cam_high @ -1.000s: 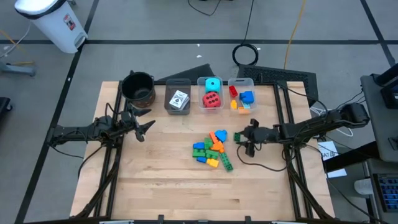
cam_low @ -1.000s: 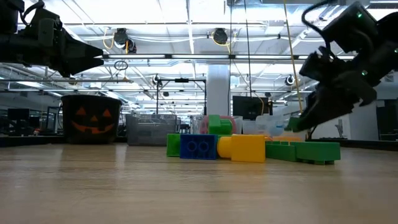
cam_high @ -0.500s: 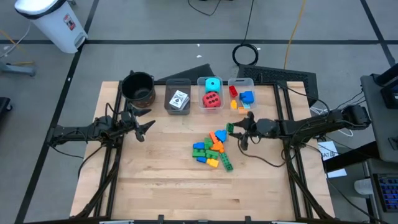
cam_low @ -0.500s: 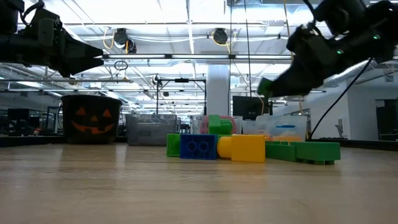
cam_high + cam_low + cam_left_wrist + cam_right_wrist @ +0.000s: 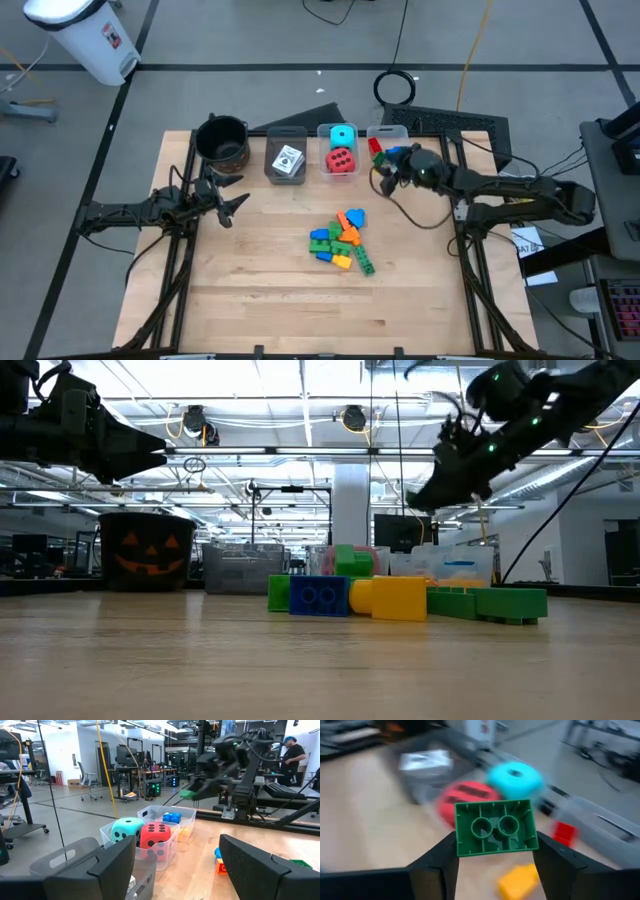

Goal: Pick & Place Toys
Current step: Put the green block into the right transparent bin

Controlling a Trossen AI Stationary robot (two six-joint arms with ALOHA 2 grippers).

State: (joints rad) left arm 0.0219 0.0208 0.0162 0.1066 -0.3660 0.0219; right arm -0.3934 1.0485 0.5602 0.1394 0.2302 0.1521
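Observation:
My right gripper hangs over the rightmost clear bin at the table's far side, shut on a green brick, which also shows as a green spot in the left wrist view. That bin holds red, blue and orange bricks. A pile of toys, coloured bricks, lies on the table's middle. The middle bin holds a red cube and a cyan one. My left gripper waits open at the table's left, pointing level. My right gripper pinches the green brick between its two fingers, one on each short end. The brick's hollow underside faces the wrist camera. The fingers come from the table's right, slanting a little downward. The brick is lifted clear, above the bin.
A grey bin with a white card stands left of the cube bin. A black round pot stands at the far left corner. Bare wood stretches along the near side. A person stands in the room beyond.
My right gripper has risen from beside the pile and swung toward the table's far edge, to above the rightmost clear bin. It has carried the green brick along, lifted clear, and has stayed shut on it.

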